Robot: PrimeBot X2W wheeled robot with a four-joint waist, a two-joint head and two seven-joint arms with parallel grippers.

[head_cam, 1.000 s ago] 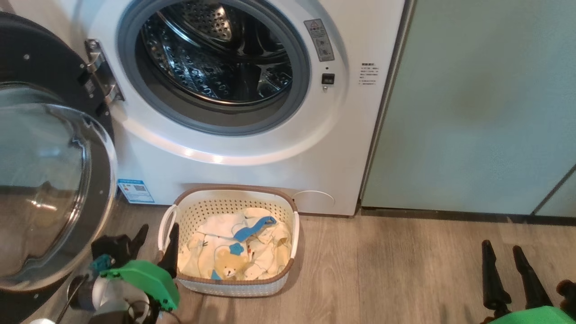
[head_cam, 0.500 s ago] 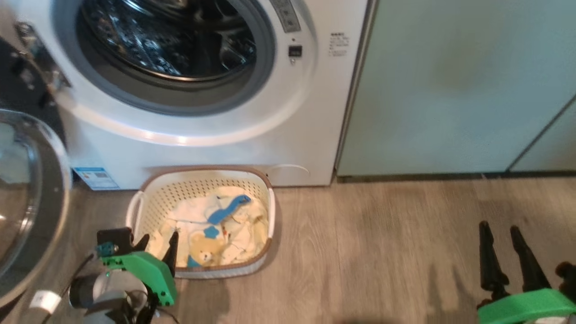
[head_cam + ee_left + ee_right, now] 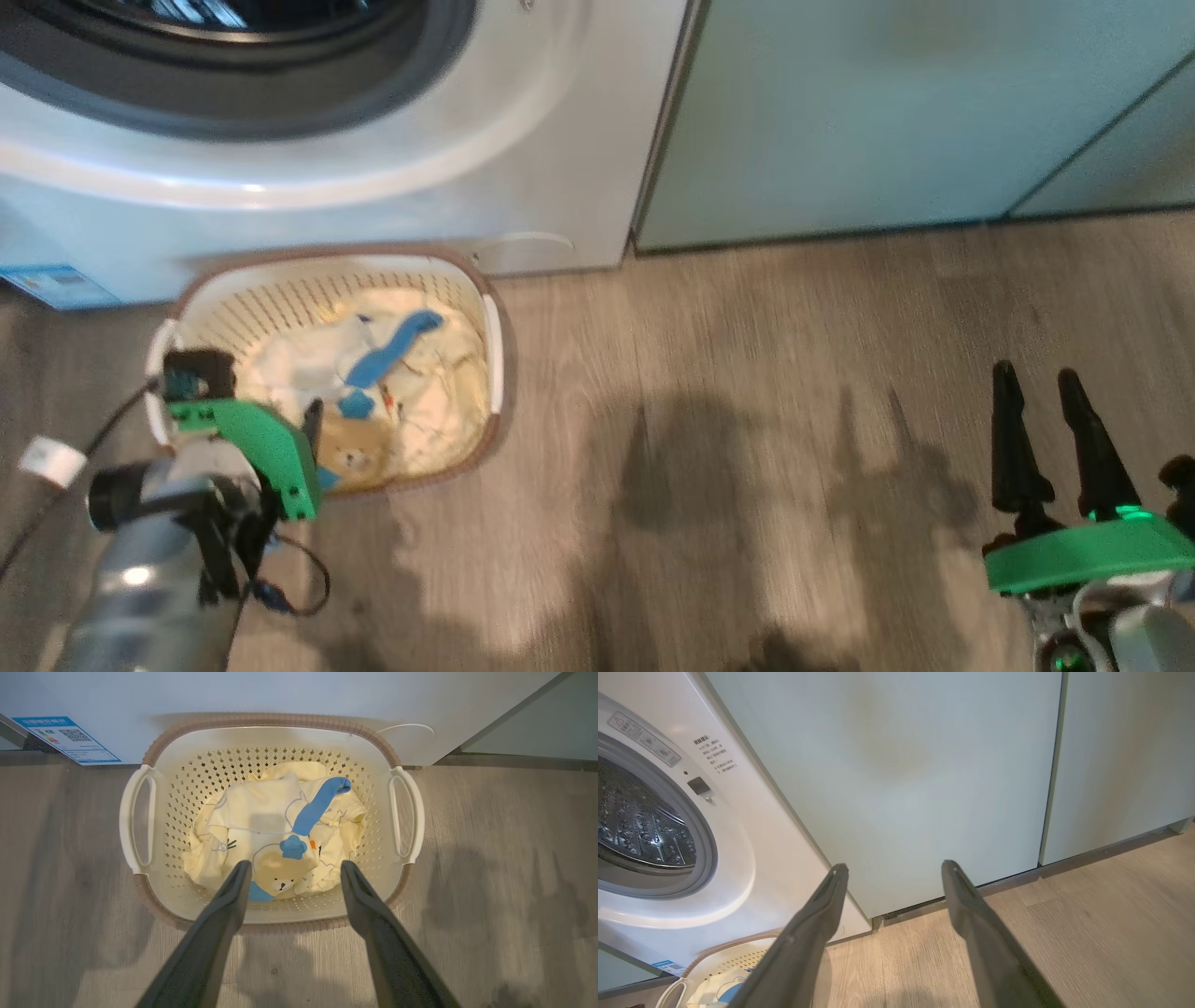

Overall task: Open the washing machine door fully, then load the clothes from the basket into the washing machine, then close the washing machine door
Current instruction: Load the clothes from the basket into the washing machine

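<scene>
- Small rounded-rectangular cream plastic basket [image 3: 271, 719] with perforated sides, brown rim and white handles: stands on the grey-brown wood-grain floor [image 3: 747, 420], just before the front of the big white front-loading washing machine [image 3: 523, 140].
- Pale yellow and cream clothes [image 3: 261, 812] with a teddy-bear print and bright blue trim: lie heaped inside the basket.
- Left gripper [image 3: 295, 868]: poised over the near rim of the basket, its two dark fingers spread wide and released, grasping nothing; the bear print shows between the tips. Whether the tips touch the cloth cannot be told.
- Right gripper [image 3: 1036, 373]: fingers likewise parted and empty, over bare floor, well apart from the basket, facing the flat pale green cabinet doors [image 3: 924, 765].
- Washing machine, right wrist view: the grey-gasketed round opening stands uncovered, with the steel drum visible.
- Blue sticker [image 3: 65, 739]: low on the washer front, left of the basket.
</scene>
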